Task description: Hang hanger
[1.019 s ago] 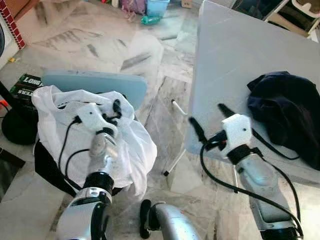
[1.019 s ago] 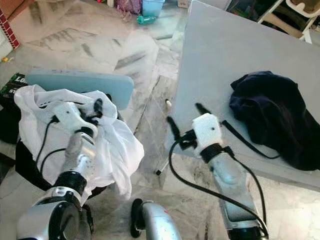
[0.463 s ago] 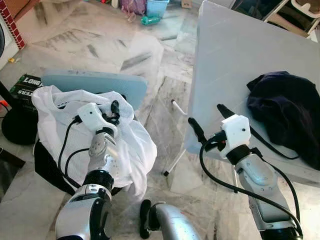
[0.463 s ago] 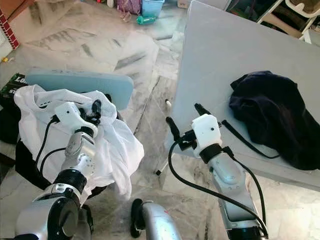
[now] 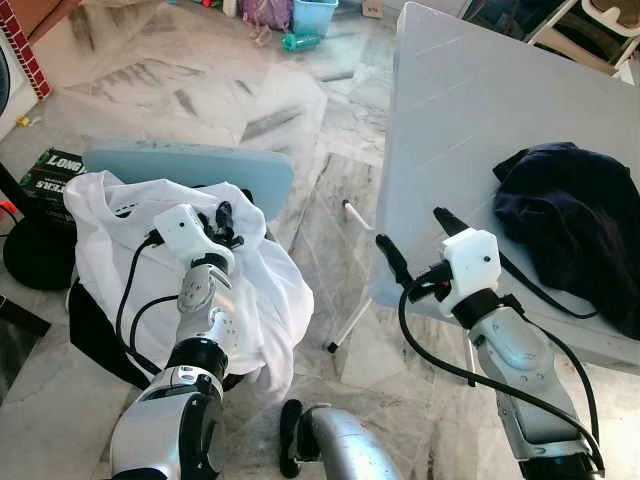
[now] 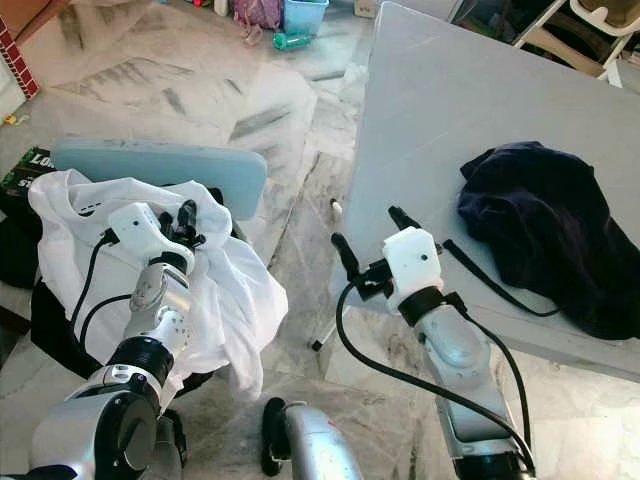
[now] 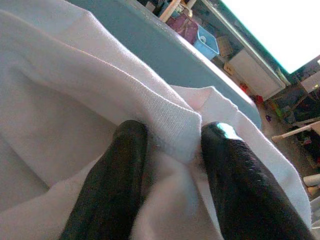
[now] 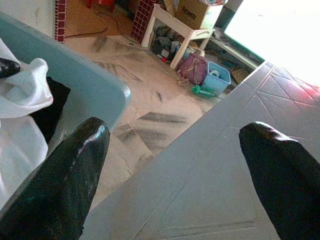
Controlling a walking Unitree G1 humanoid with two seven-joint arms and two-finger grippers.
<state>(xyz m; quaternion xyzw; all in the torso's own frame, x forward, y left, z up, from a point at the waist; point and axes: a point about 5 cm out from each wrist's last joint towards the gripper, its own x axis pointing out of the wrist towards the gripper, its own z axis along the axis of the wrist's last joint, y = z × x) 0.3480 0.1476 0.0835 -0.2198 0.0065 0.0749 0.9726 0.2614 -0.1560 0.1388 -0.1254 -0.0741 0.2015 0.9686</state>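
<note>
Jaws on the left gripper [image 7: 170, 175] sit close together with a ribbed fold of the white shirt [image 5: 265, 300] pinched between them, black fingers [image 7: 112, 185] on either side of the hem; whether they are fully clamped I cannot tell, but cloth fills the gap. No hanger can be made out anywhere; the thin black strap or bar [image 6: 495, 280] running out from under the dark garment [image 6: 555, 235] on the table [image 6: 450, 100] may be part of one, though it is too slim to tell.

So the shirt is what the move turns on. It lies heaped at the left, over a black bag and against a pale blue chair back [image 5: 190, 165], directly under the left gripper, which is much the nearer arm. The fold runs across the jaws, roughly along the chair back.

The right gripper [image 5: 412, 238] hovers at the table's near left edge with its jaws wide apart and nothing between them, well away from the shirt and short of the dark garment to its right.

The head views give the layout of shirt, table and arms. The left wrist view adds the grip itself, the ribbed edge caught between the fingers. The right wrist view shows bare tabletop ahead of that gripper.
</note>
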